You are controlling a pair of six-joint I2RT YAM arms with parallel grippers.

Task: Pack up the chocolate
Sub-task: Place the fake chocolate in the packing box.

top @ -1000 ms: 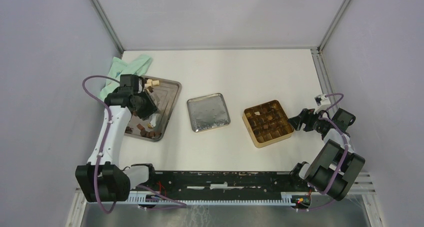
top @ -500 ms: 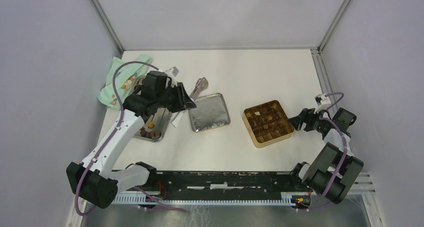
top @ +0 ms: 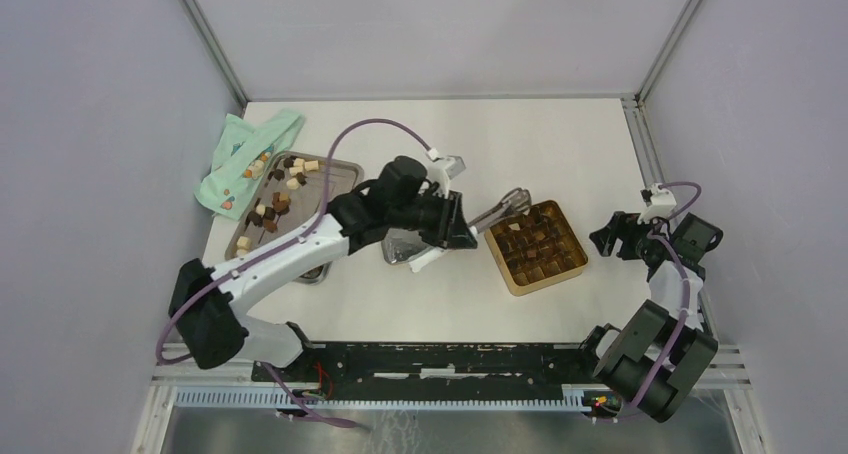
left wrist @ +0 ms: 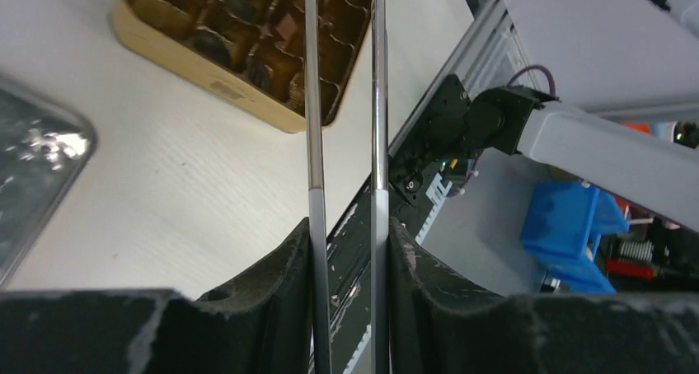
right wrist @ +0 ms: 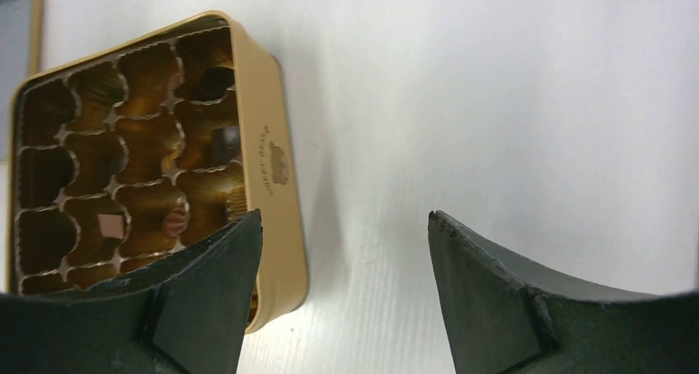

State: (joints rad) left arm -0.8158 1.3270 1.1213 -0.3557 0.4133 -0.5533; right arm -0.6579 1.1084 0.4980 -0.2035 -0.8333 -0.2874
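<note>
Near table centre, top view: left gripper [top: 458, 226] reaches across toward 3 o'clock, clamped on the long metal tweezers [top: 500, 209]. In the left wrist view both tweezer arms [left wrist: 313, 102] run up between the fingers [left wrist: 280, 267], a gap between the arms. Tips lie over the 10 o'clock corner of the gold tin [top: 537, 246]. Cannot tell whether a piece sits between them.

Chocolate [top: 275, 199]: dark, mid-brown and cream chunks loose on the metal tray [top: 345, 189] at 9 o'clock. More brown pieces [top: 530, 236] fill several tin compartments, and others show bare gold.

Silver lid [top: 398, 248] lies between tray and tin, partly under the left arm.

Right gripper [top: 608, 236]: at 3 o'clock of the tin, just beside its wall [right wrist: 276, 168], jaws spread wide, nothing between them.
</note>
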